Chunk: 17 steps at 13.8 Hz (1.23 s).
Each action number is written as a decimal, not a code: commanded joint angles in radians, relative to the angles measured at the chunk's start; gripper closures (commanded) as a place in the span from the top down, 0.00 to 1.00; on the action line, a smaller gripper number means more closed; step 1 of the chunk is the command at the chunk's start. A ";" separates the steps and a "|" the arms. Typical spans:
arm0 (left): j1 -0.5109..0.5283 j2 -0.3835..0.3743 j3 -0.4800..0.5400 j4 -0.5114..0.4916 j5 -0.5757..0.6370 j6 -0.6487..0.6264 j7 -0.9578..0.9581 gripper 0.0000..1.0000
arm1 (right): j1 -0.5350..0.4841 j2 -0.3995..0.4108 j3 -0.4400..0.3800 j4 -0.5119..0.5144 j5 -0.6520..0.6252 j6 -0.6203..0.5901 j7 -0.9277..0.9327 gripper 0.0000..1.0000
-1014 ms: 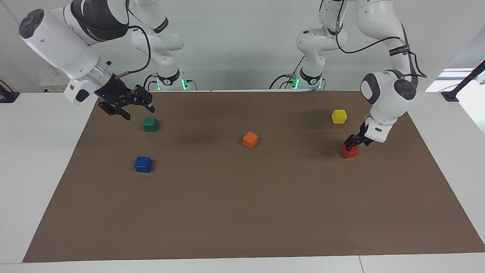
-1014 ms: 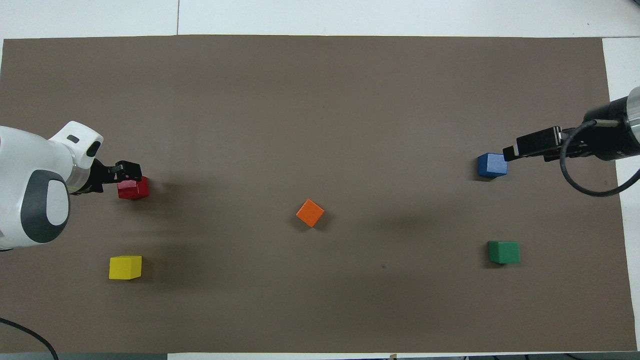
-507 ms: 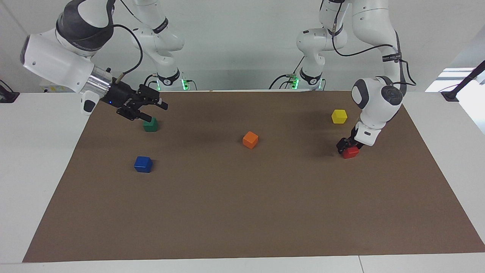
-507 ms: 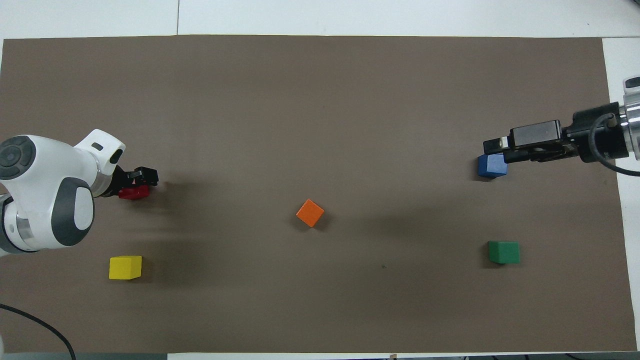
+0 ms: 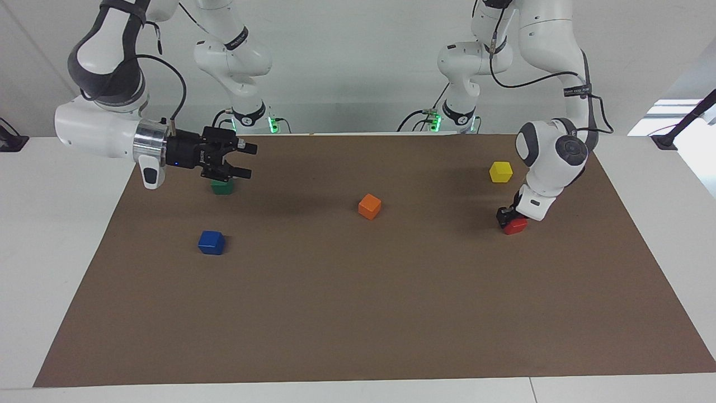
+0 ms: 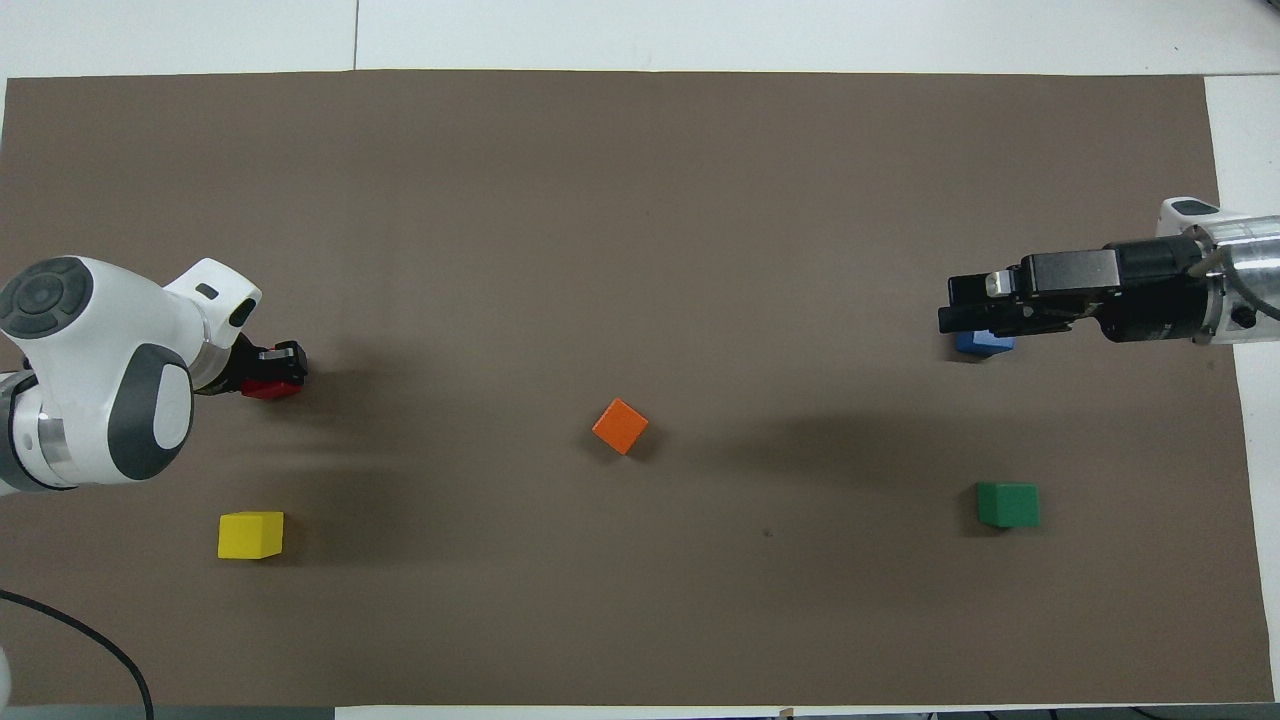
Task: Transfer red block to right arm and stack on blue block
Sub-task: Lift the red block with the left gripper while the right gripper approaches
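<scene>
The red block (image 5: 517, 226) sits on the brown mat toward the left arm's end; in the overhead view (image 6: 266, 390) it is partly hidden. My left gripper (image 5: 510, 217) is down at the red block, right against it, and the white hand hides the grip; it also shows in the overhead view (image 6: 283, 362). The blue block (image 5: 211, 242) sits on the mat toward the right arm's end. My right gripper (image 5: 246, 162) is open and empty, held level in the air above the mat by the blue block. In the overhead view this gripper (image 6: 948, 306) covers part of the blue block (image 6: 985, 346).
A green block (image 5: 222, 188) lies nearer to the robots than the blue block. An orange block (image 5: 370, 206) lies mid-mat. A yellow block (image 5: 500, 171) lies nearer to the robots than the red block. The brown mat (image 5: 358, 313) covers most of the white table.
My left gripper has lowered from just above the red block to down around it. My right arm has swung level and moved its gripper toward the mat's middle. The blocks have not moved.
</scene>
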 commanded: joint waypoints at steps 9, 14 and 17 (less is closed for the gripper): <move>-0.007 -0.117 -0.055 0.258 -0.504 -0.427 -0.840 0.00 | 0.092 0.263 0.013 -0.018 0.467 -0.250 -0.328 1.00; -0.002 -0.203 -0.049 0.168 -0.903 -0.505 -0.923 0.00 | 0.168 0.316 0.013 -0.031 0.581 -0.297 -0.338 1.00; 0.011 -0.235 -0.048 0.108 -1.102 -0.505 -0.943 0.00 | 0.191 0.355 0.015 -0.031 0.593 -0.342 -0.360 1.00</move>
